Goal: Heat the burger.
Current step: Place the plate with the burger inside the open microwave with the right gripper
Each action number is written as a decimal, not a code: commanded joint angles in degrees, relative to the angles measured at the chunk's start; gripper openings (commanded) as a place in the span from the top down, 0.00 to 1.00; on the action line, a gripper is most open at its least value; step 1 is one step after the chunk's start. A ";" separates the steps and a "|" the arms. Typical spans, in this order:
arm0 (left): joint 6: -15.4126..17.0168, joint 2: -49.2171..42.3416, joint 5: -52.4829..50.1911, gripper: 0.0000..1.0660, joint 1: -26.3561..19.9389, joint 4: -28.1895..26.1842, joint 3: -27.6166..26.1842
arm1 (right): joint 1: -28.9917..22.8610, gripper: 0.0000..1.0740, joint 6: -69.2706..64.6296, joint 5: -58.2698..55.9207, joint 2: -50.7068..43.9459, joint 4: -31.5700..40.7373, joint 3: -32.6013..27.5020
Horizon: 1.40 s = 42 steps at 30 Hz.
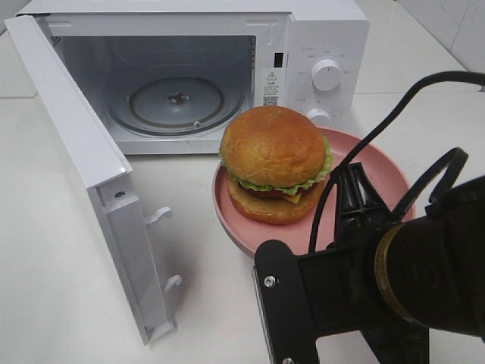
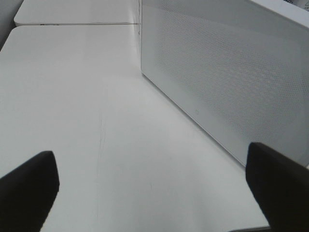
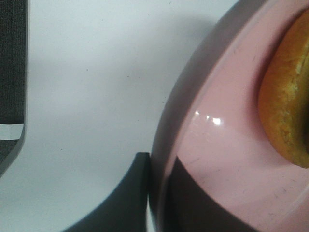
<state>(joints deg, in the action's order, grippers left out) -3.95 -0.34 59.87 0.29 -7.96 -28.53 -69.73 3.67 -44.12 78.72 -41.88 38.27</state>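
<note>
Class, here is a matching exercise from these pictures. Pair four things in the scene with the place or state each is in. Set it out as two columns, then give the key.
Column one:
1. burger
2. microwave door
3. left gripper
4. right gripper

Column two:
A. swung open
B. shut on the rim of the pink plate
C. resting on that plate
D. open above the bare table, holding nothing

Pairs: 1-C, 2-A, 3-D, 4-B

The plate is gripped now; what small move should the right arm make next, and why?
Probably lift the plate slightly and move it toward the microwave: the right gripper is shut on its rim, the burger sits on it, and the door stands open.
</note>
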 commanded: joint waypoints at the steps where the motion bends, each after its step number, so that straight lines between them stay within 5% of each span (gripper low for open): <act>1: 0.23 -1.15 -0.46 0.03 -0.06 -0.11 0.17 | 3.15 0.99 3.61 1.89 -0.69 -2.92 0.00; 22: 0.23 -1.15 -0.46 0.03 -0.06 -0.11 0.17 | 19.25 1.00 32.66 20.45 -0.69 0.63 0.00; 42: 0.23 -1.15 -0.46 0.03 -0.06 -0.11 0.17 | 31.28 1.00 76.60 26.01 -0.69 30.02 0.00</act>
<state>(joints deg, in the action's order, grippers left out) -3.95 -0.34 59.87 0.29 -7.96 -28.53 -38.90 78.04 -21.66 78.84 -13.35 37.99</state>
